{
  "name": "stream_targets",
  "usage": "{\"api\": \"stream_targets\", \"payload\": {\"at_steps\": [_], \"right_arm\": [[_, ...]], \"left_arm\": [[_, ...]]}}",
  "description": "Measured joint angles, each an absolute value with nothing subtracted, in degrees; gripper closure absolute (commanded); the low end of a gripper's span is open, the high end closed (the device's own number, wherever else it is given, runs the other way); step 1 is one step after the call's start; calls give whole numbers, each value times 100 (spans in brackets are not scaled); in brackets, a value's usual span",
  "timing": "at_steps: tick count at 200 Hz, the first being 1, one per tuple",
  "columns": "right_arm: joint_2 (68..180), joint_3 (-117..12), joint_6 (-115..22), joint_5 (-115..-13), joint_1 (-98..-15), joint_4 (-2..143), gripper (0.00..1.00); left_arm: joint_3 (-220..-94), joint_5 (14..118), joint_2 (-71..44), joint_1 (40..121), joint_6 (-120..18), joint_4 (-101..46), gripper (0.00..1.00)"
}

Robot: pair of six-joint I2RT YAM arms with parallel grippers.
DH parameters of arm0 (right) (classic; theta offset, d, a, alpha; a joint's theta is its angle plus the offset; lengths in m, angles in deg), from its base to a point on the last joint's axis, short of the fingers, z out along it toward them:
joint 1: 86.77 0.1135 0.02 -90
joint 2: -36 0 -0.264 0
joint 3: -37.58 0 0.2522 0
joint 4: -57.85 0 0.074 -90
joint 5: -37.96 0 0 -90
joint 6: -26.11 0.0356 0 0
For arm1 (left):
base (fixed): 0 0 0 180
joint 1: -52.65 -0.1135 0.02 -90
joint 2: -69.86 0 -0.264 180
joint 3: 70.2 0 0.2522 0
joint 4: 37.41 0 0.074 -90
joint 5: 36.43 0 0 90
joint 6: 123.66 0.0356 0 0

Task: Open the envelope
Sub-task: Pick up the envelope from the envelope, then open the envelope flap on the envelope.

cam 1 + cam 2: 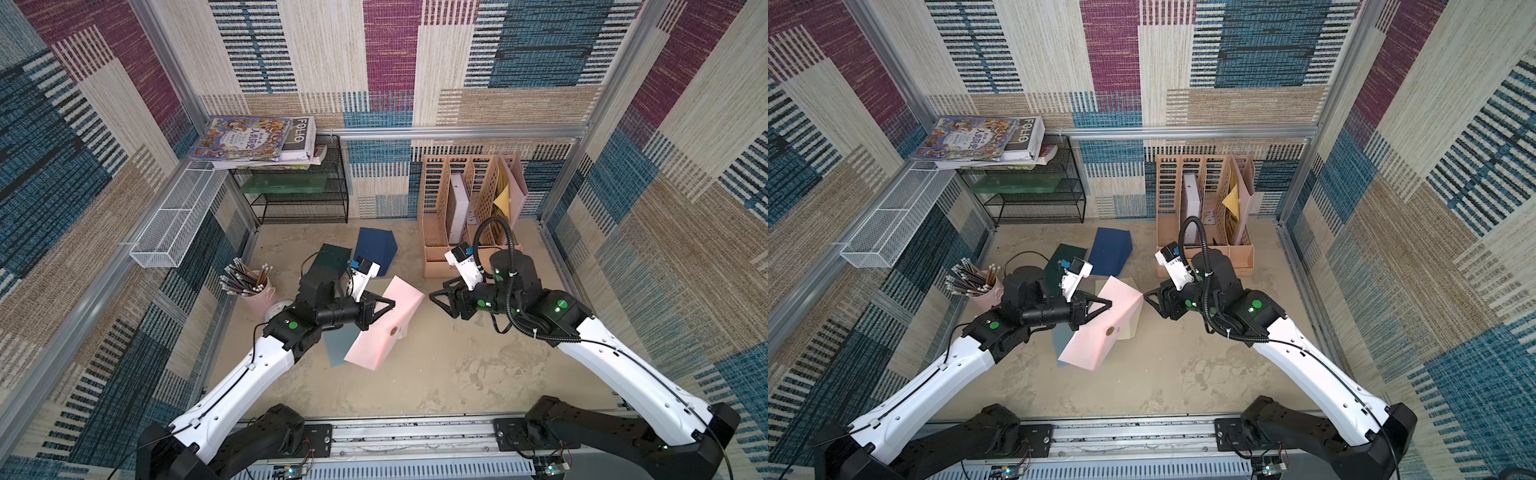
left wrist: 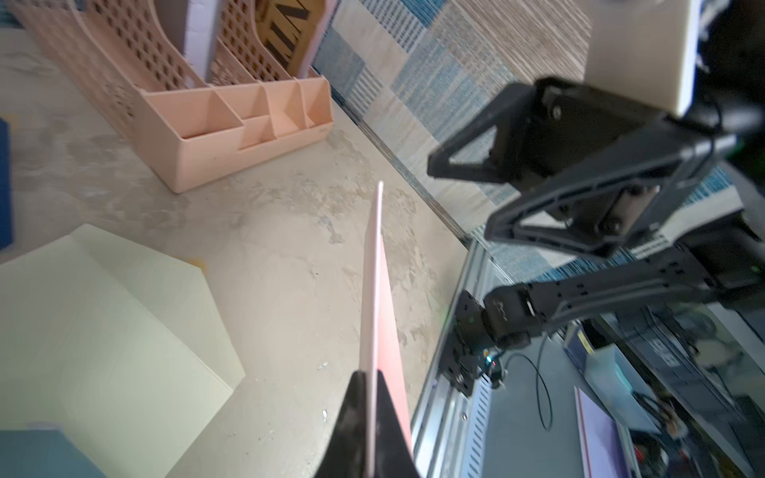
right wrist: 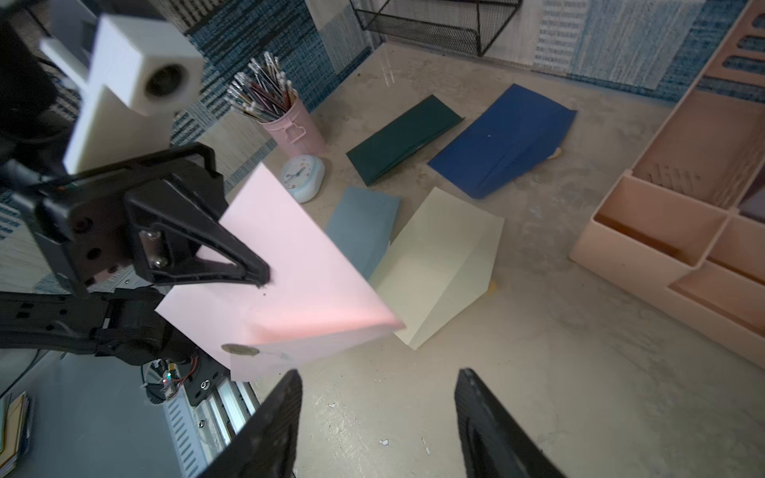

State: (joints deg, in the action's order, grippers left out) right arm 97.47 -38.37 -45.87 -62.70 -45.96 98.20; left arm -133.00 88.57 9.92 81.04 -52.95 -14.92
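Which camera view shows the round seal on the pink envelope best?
The right wrist view: the seal is large there, on the pink envelope near its flap edge. Both top views show it only as a small dark dot. The left wrist view sees the envelope edge-on, so the seal is hidden.

Patchwork woven walls point(image 1: 390, 62), mottled beige floor point(image 1: 457, 374)

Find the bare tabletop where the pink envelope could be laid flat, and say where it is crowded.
Bare: the table between the pink envelope, held shut in the left gripper, and the front rail. Crowded: behind, around the green envelope, blue envelope and cream envelope.
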Motion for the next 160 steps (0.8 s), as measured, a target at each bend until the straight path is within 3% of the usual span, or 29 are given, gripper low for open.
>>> {"api": "stream_targets", "payload": {"at_steps": [18, 38, 76, 129, 160], "right_arm": [[9765, -3343, -3999, -5686, -4165, 9335, 51], [10091, -3223, -3514, -5328, -3634, 9001, 40], [10993, -3881, -3068, -4707, -3059, 8666, 30], [12838, -5745, -2791, -3278, -2180, 9549, 32], [13258, -6241, -2585, -2705, -2043, 10115, 34]], "left_arm": [[-13173, 8173, 1040, 8108, -5537, -1750, 100], [-13073, 7460, 1090, 8115, -5865, -1960, 100], [-12859, 6315, 1256, 8281, -6359, -2187, 100], [-12810, 4964, 1385, 8591, -6905, -2185, 100], [-12795, 4326, 1523, 8639, -7034, -1820, 100]]}}
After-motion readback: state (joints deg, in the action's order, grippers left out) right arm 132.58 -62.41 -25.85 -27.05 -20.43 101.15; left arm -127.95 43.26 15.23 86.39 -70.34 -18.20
